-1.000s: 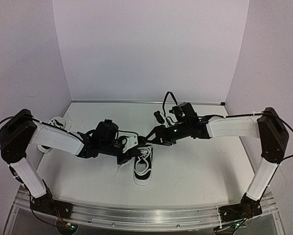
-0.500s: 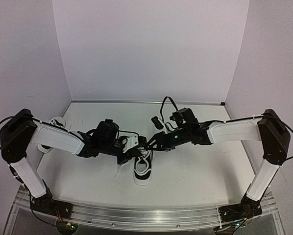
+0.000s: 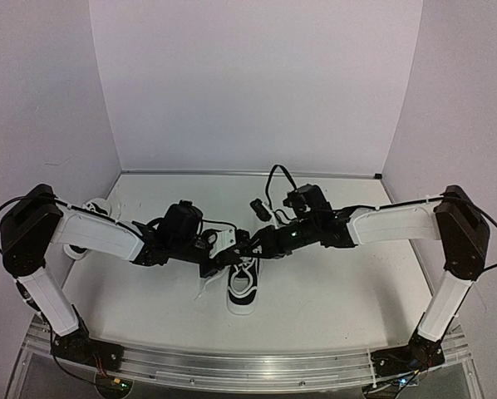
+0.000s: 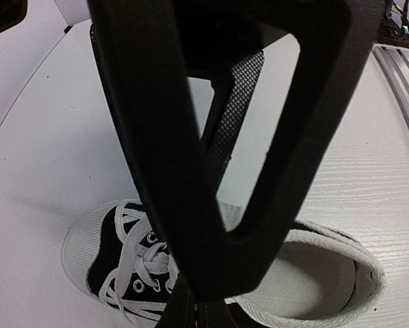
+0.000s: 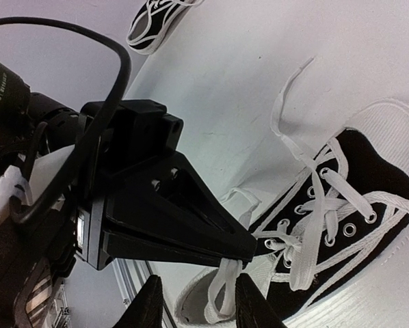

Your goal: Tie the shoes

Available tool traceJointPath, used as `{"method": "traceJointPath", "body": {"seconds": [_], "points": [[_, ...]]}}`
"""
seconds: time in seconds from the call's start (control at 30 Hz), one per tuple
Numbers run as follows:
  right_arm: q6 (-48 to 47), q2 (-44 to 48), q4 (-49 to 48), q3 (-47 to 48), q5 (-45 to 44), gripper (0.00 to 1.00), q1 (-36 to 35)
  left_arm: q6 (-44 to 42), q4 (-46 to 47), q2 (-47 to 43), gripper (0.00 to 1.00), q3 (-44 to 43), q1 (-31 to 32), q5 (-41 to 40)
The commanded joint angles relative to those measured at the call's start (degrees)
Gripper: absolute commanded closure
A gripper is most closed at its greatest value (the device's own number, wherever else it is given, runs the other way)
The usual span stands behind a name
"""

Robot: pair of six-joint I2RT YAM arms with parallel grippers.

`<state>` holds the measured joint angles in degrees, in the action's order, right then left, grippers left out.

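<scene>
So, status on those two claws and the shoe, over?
Left gripper shut, pinching a lace. Right gripper open, straddling it. Shoe untied, flat on table. Nothing blocking.

Two shoes: one [image 3: 243, 287] lies right under both claws, the other [image 3: 95, 208] sits well off beyond the left claw's arm. Two arms, one claw each: left claw [image 3: 221, 261] and right claw [image 3: 247, 247], tips near each other. Each claw has two fingers. Two laces, one per shoe; one lace [image 5: 235, 263] strand hangs at the left claw's tip. One table [image 3: 340, 291].
</scene>
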<state>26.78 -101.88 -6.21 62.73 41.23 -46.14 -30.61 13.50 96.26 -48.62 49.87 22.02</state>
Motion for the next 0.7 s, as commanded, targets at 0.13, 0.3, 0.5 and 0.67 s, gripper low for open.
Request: {"method": "traceJointPath", "body": {"seconds": [0.13, 0.3, 0.5, 0.67], "points": [[-0.11, -2.9, -1.43, 3.14, -0.78, 0.75, -0.59, -0.48, 0.39, 0.32, 1.0, -2.11, -0.12, 1.31], [0.1, -3.12, -1.43, 2.59, -1.37, 0.77, -0.56, -0.41, 0.46, 0.28, 1.0, -2.01, -0.12, 0.9], [0.02, -3.01, -0.87, 2.5, -1.94, 0.72, -0.59, -0.42, 0.57, 0.54, 1.0, -2.11, -0.12, 0.8], [-0.26, -3.22, -0.04, 2.63, -2.35, 0.65, -0.63, -0.44, 0.45, 0.63, 1.0, -2.26, -0.12, 0.59]]}}
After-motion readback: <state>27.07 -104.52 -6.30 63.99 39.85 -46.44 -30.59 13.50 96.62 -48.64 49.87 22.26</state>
